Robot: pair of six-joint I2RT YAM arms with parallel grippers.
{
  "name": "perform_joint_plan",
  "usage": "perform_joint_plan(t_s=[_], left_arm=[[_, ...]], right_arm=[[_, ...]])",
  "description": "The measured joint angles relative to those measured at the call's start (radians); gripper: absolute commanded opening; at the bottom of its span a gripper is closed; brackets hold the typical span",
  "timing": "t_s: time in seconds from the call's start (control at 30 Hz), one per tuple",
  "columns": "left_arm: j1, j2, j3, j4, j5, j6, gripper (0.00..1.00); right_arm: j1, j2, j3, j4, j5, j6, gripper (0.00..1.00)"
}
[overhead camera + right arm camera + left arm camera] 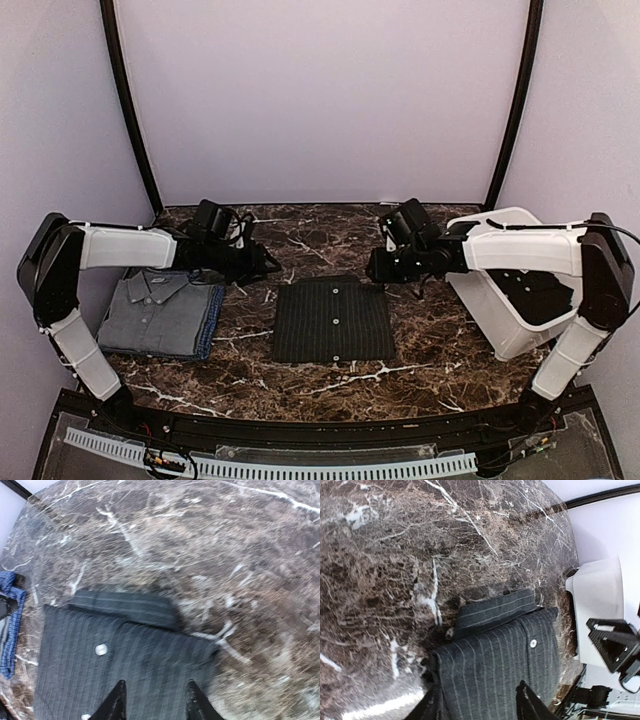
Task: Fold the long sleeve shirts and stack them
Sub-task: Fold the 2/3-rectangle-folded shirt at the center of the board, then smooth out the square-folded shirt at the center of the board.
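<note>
A folded charcoal pinstripe long sleeve shirt (333, 320) lies flat at the table's middle, collar toward the back and pale buttons down its front. At the left, a folded grey shirt (158, 312) rests on a blue one (212, 328). My left gripper (262, 265) hovers over the pinstripe shirt's back left corner, my right gripper (375, 268) over its back right corner. In the left wrist view the left gripper (479, 705) is open above the striped cloth (495, 655). In the right wrist view the right gripper (156, 700) is open above the shirt (125, 665). Neither holds anything.
A white plastic tub (490, 310) stands tilted at the right with dark cloth (545, 295) inside; it also shows in the left wrist view as the tub (597, 595). The blue shirt's edge (9, 625) shows at the right wrist view's left. Dark marble table (300, 385).
</note>
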Motion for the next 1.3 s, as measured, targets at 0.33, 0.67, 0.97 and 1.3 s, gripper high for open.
perform_joint_plan(t_s=[0.33,0.67,0.97,1.3], left_arm=[[-0.176,-0.051,-0.010,-0.038,0.044,0.008,0.21],[-0.220,0.020,-0.019,-0.036,0.115,0.011,0.18],[-0.256,0.076,-0.024,-0.072,0.138,0.057,0.16],[-0.256,0.108,-0.067,-0.093,0.129,0.069,0.15]], right_arm=[[0.127,0.115,0.080,-0.026,-0.004,-0.005,0.19],[0.029,0.386,0.224,-0.029,-0.048,-0.002,0.32],[0.011,0.367,0.229,-0.034,-0.049,0.005,0.31],[-0.099,0.320,0.127,0.016,-0.090,-0.002,0.31]])
